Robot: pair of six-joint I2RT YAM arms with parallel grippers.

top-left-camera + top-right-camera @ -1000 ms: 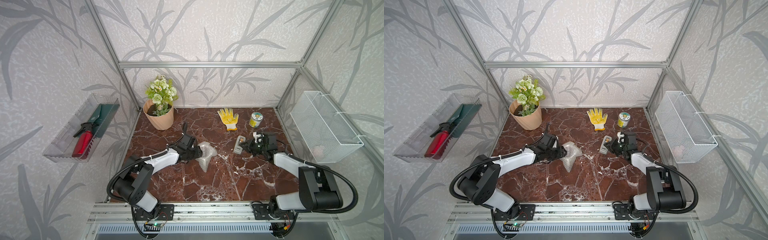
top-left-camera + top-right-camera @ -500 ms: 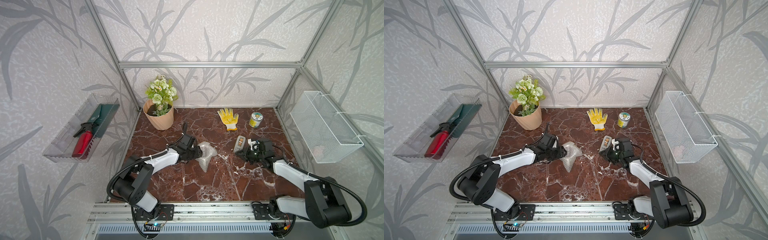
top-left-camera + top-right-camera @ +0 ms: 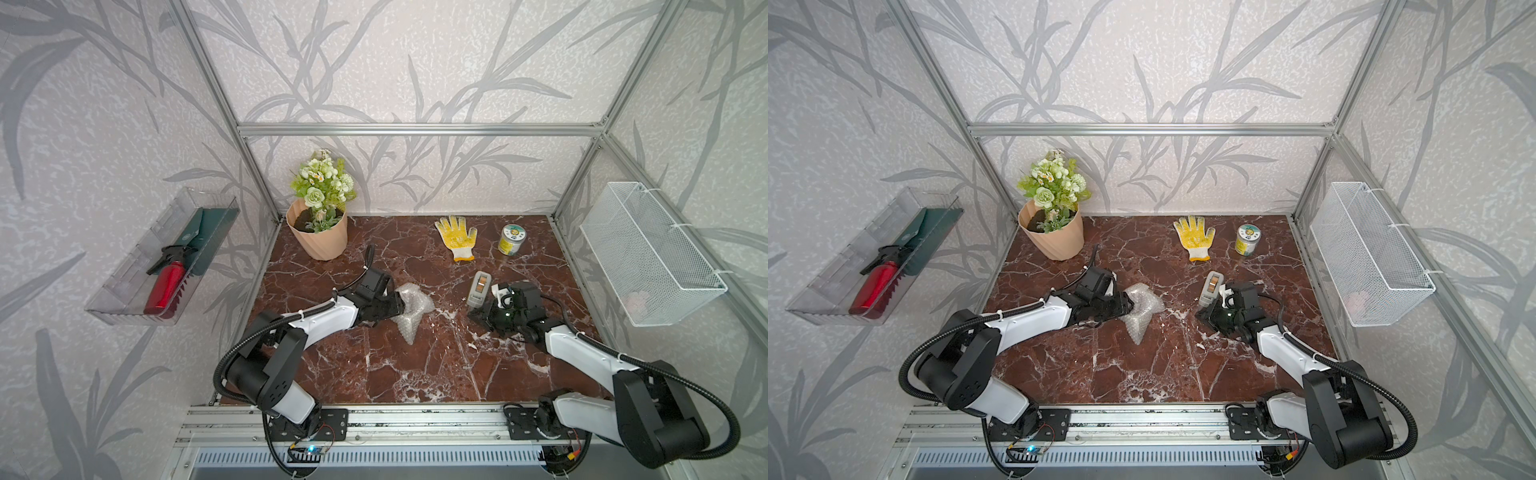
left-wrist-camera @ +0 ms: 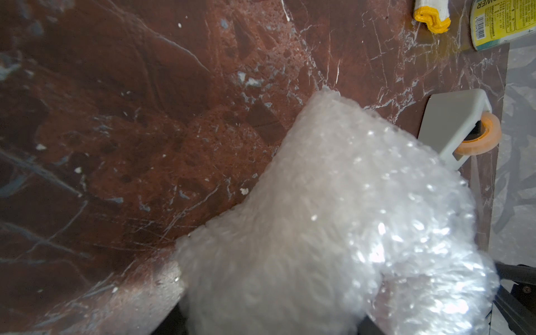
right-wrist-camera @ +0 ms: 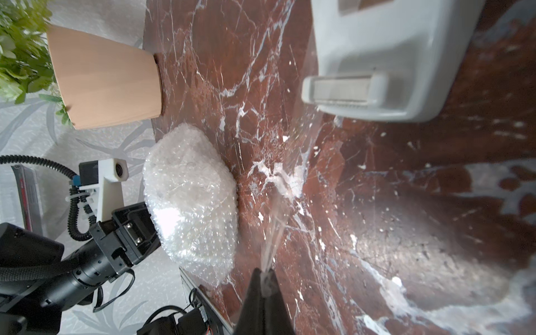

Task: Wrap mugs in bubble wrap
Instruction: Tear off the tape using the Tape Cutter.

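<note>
A crumpled bundle of bubble wrap (image 3: 413,305) (image 3: 1142,307) lies mid-table. My left gripper (image 3: 399,308) (image 3: 1128,310) is closed around its left end, and the wrap (image 4: 333,217) fills the left wrist view and hides the jaws. The mug is hidden. My right gripper (image 3: 473,314) (image 3: 1201,314) (image 5: 264,275) sits low beside the grey tape dispenser (image 3: 478,286) (image 5: 391,58). It is shut on a clear strip of tape (image 5: 275,226) stretched from the dispenser. The bundle (image 5: 191,197) lies apart from that strip.
A potted flower (image 3: 318,232) stands at the back left. A yellow glove (image 3: 456,237) and a small jar (image 3: 512,240) lie at the back right. A wire basket (image 3: 648,253) hangs on the right wall. On the left wall a clear tray (image 3: 166,257) holds tools.
My right gripper has drawn away from the dispenser toward the front and left, pulling tape out. The left gripper and the bundle have stayed put.
</note>
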